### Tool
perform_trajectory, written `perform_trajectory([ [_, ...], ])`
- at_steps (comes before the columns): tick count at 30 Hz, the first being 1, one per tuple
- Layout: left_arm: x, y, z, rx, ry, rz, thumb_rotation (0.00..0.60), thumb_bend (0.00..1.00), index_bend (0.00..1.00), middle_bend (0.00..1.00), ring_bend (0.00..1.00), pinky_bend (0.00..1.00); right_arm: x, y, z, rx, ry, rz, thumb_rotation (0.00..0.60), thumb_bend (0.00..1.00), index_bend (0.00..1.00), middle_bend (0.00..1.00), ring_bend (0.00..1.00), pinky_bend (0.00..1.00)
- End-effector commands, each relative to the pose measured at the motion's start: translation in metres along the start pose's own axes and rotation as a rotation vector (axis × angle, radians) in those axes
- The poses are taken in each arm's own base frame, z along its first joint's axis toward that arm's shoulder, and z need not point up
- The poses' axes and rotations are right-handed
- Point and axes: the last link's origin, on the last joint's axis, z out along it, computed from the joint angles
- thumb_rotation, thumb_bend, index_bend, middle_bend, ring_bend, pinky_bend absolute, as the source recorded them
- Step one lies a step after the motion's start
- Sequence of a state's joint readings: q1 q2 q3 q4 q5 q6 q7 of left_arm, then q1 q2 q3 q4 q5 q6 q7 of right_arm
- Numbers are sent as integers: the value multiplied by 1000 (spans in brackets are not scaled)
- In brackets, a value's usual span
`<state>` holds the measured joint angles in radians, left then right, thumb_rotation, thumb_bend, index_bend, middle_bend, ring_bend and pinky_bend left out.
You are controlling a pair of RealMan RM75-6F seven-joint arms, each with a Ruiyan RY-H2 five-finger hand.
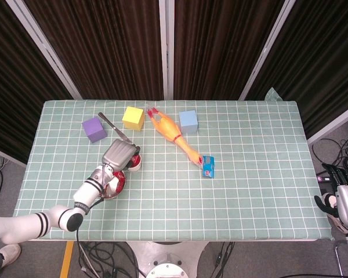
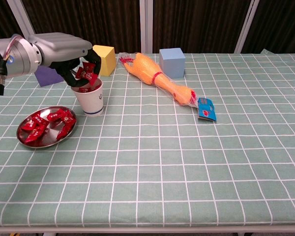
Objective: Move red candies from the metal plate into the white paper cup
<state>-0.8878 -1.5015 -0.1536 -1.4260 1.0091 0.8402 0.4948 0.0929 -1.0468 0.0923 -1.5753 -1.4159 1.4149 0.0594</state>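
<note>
The white paper cup point(image 2: 92, 101) stands on the checked cloth with red candies showing in its mouth. Directly over its rim, my left hand point(image 2: 77, 63) pinches a red candy point(image 2: 86, 73) in dark fingertips. To the cup's front left sits the metal plate point(image 2: 49, 144), holding several red candies point(image 2: 45, 123). In the head view the left hand point(image 1: 120, 155) covers a small part of the cup point(image 1: 136, 165), and the forearm hides part of the plate point(image 1: 118, 185). My right hand point(image 1: 343, 202) hangs off the table's right edge, fingers apart and holding nothing.
Along the back stand a purple cube point(image 1: 94, 129), a yellow cube point(image 2: 103, 59) and a blue cube point(image 2: 171, 62). A rubber chicken point(image 2: 158, 77) lies diagonally mid-table, with a small blue packet point(image 2: 206, 109) at its end. A metal utensil point(image 1: 112, 126) lies behind the cup.
</note>
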Motion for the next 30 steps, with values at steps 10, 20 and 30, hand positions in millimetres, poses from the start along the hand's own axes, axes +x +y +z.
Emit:
perform_trajectory([
  [10, -4, -4, -4, 20, -11, 17, 600, 449, 411, 496, 863, 1000, 0, -2, 1, 5, 0, -1, 600, 222, 111, 142, 142, 429],
  [20, -5, -7, -7, 38, 2, 10, 600, 398, 372, 450, 859, 1000, 1, -3, -1, 3, 5, -2, 600, 224, 111, 143, 142, 431],
  [30, 12, -44, -50, 142, 123, -106, 600, 338, 370, 438, 832, 1000, 3, -5, 1, 13, 9, -4, 600, 225, 111, 143, 143, 431],
])
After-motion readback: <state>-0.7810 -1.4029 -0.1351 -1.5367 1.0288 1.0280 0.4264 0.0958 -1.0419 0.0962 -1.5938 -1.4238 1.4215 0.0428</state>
